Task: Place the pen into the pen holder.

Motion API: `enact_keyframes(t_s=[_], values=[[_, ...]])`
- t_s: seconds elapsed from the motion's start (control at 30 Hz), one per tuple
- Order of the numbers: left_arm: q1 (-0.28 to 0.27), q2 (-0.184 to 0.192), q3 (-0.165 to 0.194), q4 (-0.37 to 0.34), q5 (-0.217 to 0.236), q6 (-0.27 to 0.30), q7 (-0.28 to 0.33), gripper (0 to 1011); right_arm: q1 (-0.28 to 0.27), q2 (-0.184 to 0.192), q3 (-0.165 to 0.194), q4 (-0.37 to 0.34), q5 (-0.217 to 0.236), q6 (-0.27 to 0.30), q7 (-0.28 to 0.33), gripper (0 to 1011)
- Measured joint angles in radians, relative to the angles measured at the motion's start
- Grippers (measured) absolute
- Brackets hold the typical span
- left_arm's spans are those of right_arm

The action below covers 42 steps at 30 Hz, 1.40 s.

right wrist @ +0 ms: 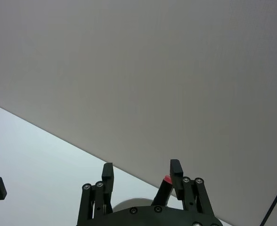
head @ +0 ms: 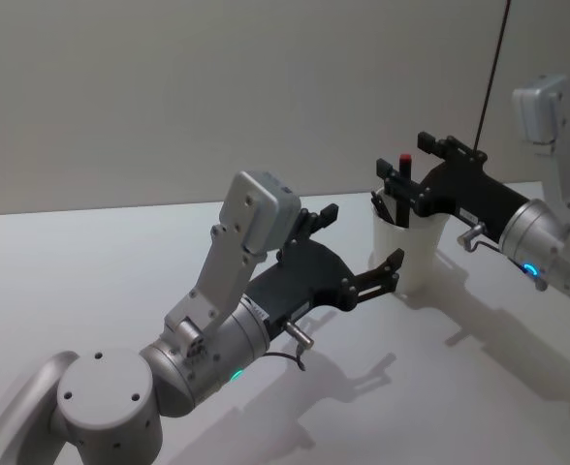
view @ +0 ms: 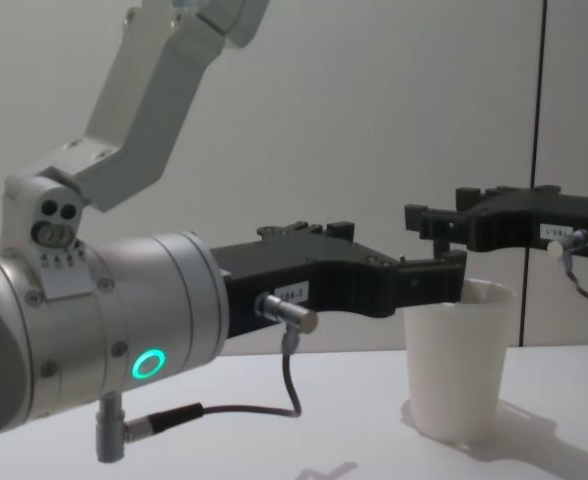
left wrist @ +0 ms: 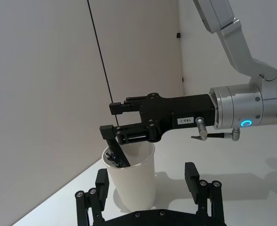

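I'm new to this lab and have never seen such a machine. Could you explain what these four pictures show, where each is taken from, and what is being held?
It is a robot with two arms, each ending in a two-fingered gripper. One picture looks down from its head, one looks across from its chest, and two come from cameras on its wrists.

On the white table stands a white paper cup, the pen holder. The right gripper is above its rim, and a dark pen with a red tip stands between its fingers, the lower end inside the cup. The fingers do not grip it. The left gripper is open, with the cup ahead of its fingers, not between them.
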Motion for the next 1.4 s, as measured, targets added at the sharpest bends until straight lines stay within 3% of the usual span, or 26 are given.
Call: enact_keyframes(t_s=[0.37,0.97,1.23,1.4], values=[[0.0,0.0,0.0,0.0,0.0,0.0,0.0,1001,-0.011,0.01,0.005,-0.019,0.019,0.003,-0.006,1002],[-0.001,0.001,0.0,0.002,0.0,-0.001,0.002,1001,-0.072,0.059,0.034,-0.105,0.082,0.028,-0.064,1002],[-0.024,0.02,0.01,0.037,-0.001,-0.036,0.064,1001,-0.1,0.056,0.04,-0.119,0.077,0.018,-0.086,1001],[-0.045,0.038,0.019,0.07,-0.003,-0.069,0.124,1001,-0.144,0.05,0.05,-0.144,0.067,-0.001,-0.122,1002]])
